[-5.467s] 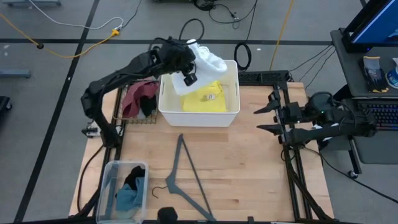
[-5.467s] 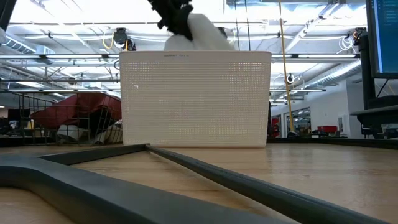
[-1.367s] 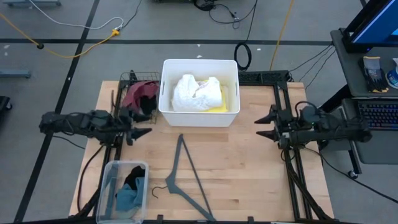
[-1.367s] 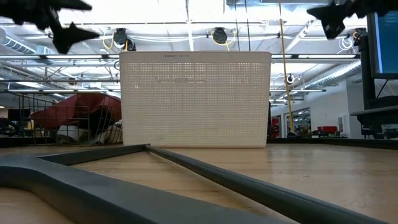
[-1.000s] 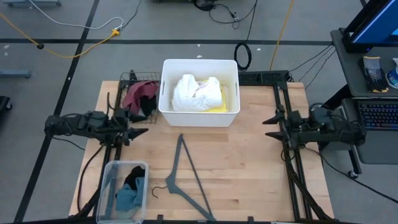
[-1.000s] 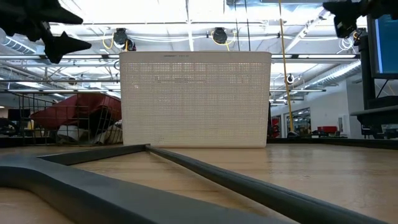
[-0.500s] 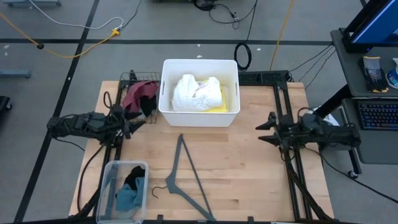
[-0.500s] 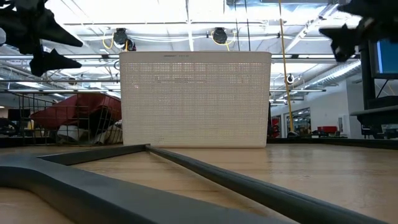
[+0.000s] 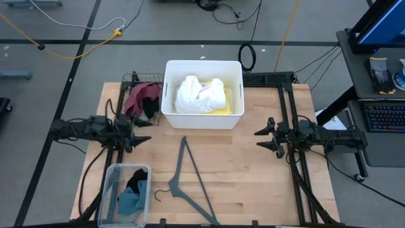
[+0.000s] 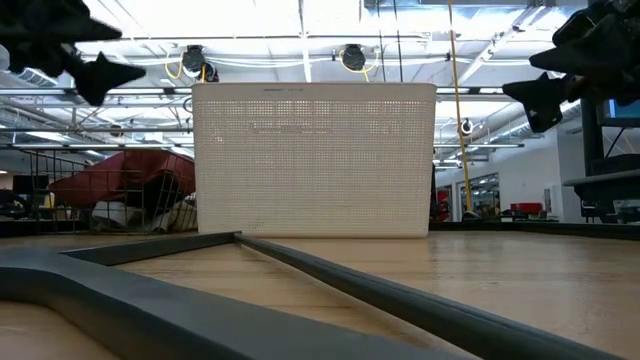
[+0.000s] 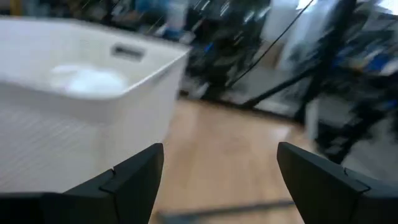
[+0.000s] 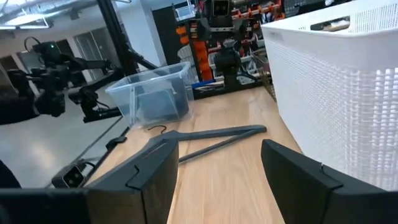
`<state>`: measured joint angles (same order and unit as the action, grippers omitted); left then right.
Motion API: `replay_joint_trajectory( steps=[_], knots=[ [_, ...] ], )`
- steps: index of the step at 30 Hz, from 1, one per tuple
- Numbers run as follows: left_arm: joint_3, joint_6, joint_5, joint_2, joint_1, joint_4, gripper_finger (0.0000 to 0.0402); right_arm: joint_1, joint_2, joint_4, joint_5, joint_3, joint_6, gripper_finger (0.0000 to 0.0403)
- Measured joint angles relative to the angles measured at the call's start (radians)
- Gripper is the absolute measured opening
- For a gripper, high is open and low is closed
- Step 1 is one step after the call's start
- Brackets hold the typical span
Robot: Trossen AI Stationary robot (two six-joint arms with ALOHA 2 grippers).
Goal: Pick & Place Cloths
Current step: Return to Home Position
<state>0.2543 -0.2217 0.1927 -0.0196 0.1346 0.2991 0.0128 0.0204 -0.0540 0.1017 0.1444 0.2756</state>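
A white cloth (image 9: pixel 200 95) lies on a yellow cloth (image 9: pixel 231 105) inside the white basket (image 9: pixel 169 107) at the table's far middle. A maroon cloth (image 9: pixel 135 96) and a black cloth (image 9: pixel 150 105) lie in the wire basket to its left. More cloths, black (image 9: pixel 136 182) and teal-blue (image 9: pixel 129 201), lie in the clear bin (image 9: pixel 111 183) at the near left. My left gripper (image 9: pixel 148 128) hovers open at the table's left edge, pointing right. My right gripper (image 9: pixel 259 139) hovers open right of the middle, pointing left. Both are empty.
A thin grey hanger (image 9: pixel 187 178) lies flat on the wood in front of the white basket, its hook (image 9: pixel 162 192) beside the clear bin. Black frame rails (image 9: pixel 286 114) run along the table's right side. Bare wood lies between the two grippers.
My right gripper has come down, with hardly any move sideways. It has stayed open and empty. My left gripper has let go of the white cloth, opened, and moved down and out to the table's left edge. The white cloth has gone down into the white basket; the other cloths have not moved.
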Motion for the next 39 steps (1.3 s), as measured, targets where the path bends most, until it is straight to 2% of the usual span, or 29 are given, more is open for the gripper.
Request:
replay_joint_trajectory(
  steps=[2,7,14,19,22,31,39],
  knots=[
    [-0.055,-0.001,-0.046,0.001,0.0,-0.117,0.0317,0.0,0.0,0.005,0.0,0.0,-0.014,0.0224],
    [-0.125,-0.041,-0.063,0.001,0.0,-0.184,0.0323,0.0,0.0,0.02,0.0,0.0,-0.024,0.0224],
    [-0.166,0.107,-0.096,0.001,0.0,-0.25,0.0324,0.0,0.0,0.023,0.0,0.0,-0.057,0.0224],
    [-0.205,0.15,-0.149,0.001,0.0,-0.286,0.0324,0.0,0.0,0.026,-0.003,-0.005,-0.084,0.0224],
    [-0.244,0.146,-0.151,-0.001,0.0,-0.346,0.0324,0.0,0.0,0.036,-0.02,-0.024,-0.084,0.0224],
    [-0.242,0.114,-0.084,-0.001,0.0,-0.336,0.0324,0.0,0.001,0.051,-0.027,-0.076,-0.083,0.0224],
    [-0.242,0.112,-0.086,-0.001,0.0,-0.35,0.0324,0.0,0.004,0.053,-0.026,-0.089,-0.079,0.0224]
  ],
)
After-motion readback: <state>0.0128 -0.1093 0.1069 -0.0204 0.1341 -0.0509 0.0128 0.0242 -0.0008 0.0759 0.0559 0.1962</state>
